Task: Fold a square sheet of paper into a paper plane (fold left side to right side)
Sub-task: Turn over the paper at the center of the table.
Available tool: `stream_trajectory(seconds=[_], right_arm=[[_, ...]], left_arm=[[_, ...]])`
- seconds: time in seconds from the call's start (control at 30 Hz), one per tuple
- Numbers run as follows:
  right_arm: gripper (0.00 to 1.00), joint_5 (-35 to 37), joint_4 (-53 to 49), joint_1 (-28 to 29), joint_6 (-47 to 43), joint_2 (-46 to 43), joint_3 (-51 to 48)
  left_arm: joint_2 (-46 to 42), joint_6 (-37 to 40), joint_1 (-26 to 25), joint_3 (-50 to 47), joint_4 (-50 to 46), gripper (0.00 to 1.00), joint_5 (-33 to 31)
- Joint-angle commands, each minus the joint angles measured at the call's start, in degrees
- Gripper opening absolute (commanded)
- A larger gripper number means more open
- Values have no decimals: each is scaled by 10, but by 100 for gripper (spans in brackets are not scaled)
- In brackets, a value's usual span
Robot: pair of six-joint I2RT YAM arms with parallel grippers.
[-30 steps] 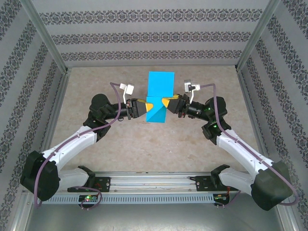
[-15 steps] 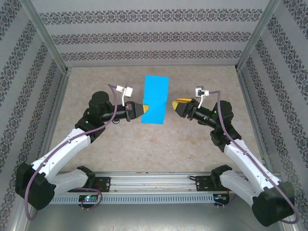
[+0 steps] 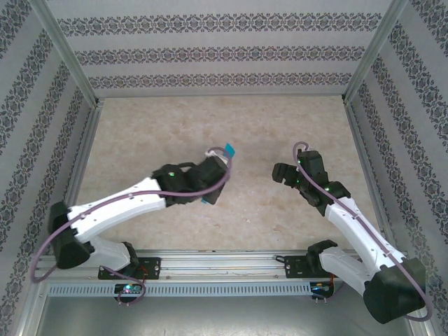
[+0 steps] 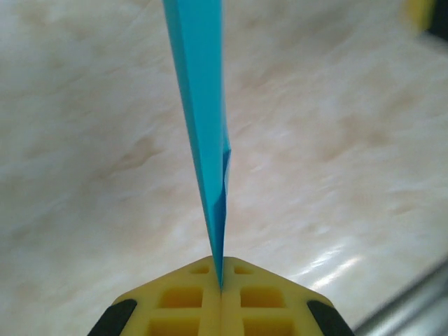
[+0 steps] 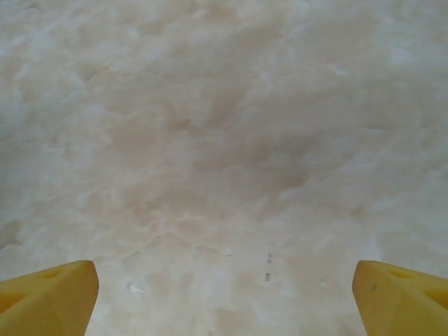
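White arm shells (image 3: 119, 203), black joints (image 3: 388, 290), mauve cables (image 3: 301, 144); claw fingers (image 4: 182, 301) yellow, grid-recessed.

From above, the left arm (image 3: 183, 183) covers most of the square sheet of paper (image 3: 229, 149), so its folds cannot be told. In the left wrist view the paper stands edge-on with its far end cut off, and a blurred yellow patch (image 4: 420, 10) is unidentifiable. On the right gripper (image 5: 224, 297), both fingers (image 5: 49, 297) are cropped.

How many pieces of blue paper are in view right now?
1. The folded blue paper is pinched, edge-on, between the left fingers; from above, that arm covers most of it, so another piece could be hidden.
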Motion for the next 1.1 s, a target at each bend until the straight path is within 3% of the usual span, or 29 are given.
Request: stream_trajectory(seconds=[0.0,0.13,0.23,0.33,0.5,0.77,0.87,1.07], right_arm=[[97,50,-21,-11,12,-8,-7],[98,42,-16,-20,15,-18,-15],[98,35,-14,-26,17,-27,-20],[98,27,-11,-32,17,-35,-24],[98,10,-11,-43,14,-42,-25],[98,-16,-11,-60,7,-47,-31],[98,-27,-10,-63,3,-42,-30],[98,-81,-12,-81,0,-16,-25]], left_arm=[[75,-93,-42,52,-209,0,-215],[189,-212,-66,102,-320,0,-254],[260,-278,-73,120,-358,0,-241],[301,-286,-73,124,-311,0,-191],[304,-264,-70,108,-154,0,-99],[295,-258,-39,73,-31,2,4],[292,-253,-29,68,0,13,28],[283,-226,-1,62,92,48,116]])
